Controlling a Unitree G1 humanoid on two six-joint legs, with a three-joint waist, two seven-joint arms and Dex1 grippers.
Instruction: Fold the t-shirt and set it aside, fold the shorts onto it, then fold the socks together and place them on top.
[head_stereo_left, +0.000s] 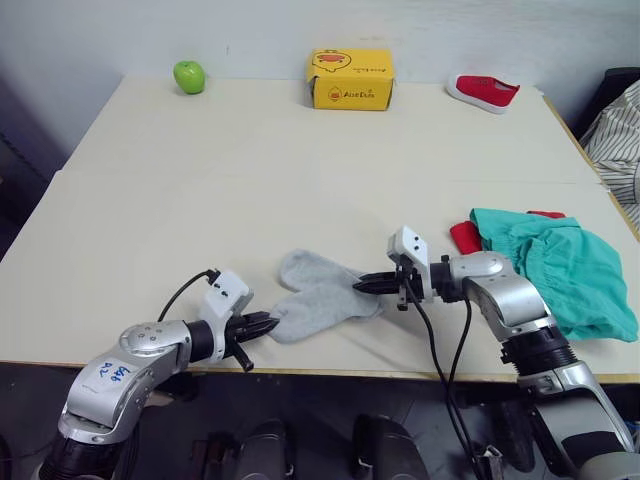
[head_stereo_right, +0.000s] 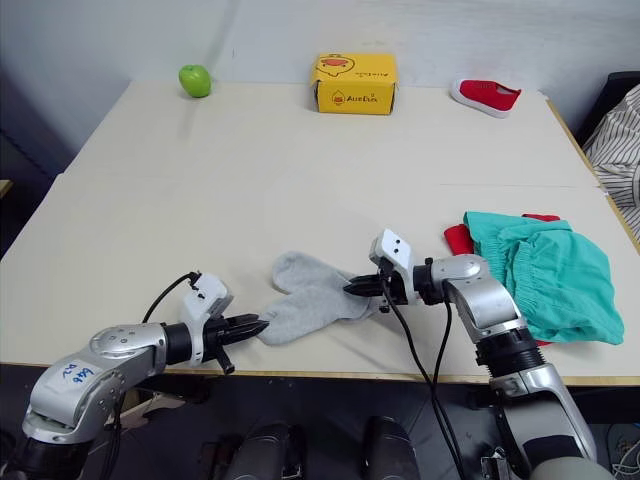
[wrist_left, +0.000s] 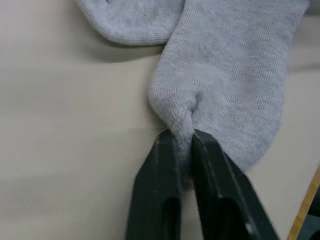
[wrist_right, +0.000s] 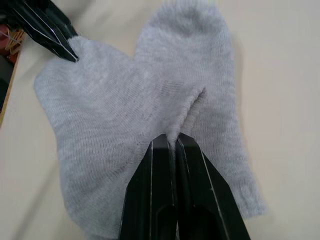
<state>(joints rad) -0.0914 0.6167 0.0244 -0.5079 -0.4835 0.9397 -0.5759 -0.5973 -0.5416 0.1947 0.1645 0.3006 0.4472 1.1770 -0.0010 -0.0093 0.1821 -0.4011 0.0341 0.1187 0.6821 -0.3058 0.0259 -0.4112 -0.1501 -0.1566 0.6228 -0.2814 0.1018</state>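
Observation:
The light grey socks (head_stereo_left: 318, 297) lie overlapped near the table's front edge. My left gripper (head_stereo_left: 268, 324) is closing on the near end of the socks (wrist_left: 220, 90), pinching a fold of cloth. My right gripper (head_stereo_left: 362, 285) is shut on the socks' (wrist_right: 145, 105) right edge, again with a pinch of fabric between the fingers. At the right of the table, the teal-green shorts (head_stereo_left: 555, 265) rest on the red t-shirt (head_stereo_left: 465, 237), of which just small red edges show.
At the back of the table (head_stereo_left: 250, 170) stand a green apple (head_stereo_left: 189, 76), a yellow box (head_stereo_left: 350, 79) and a small red shoe (head_stereo_left: 484, 92). Striped cloth (head_stereo_left: 615, 140) lies beyond the table's right edge.

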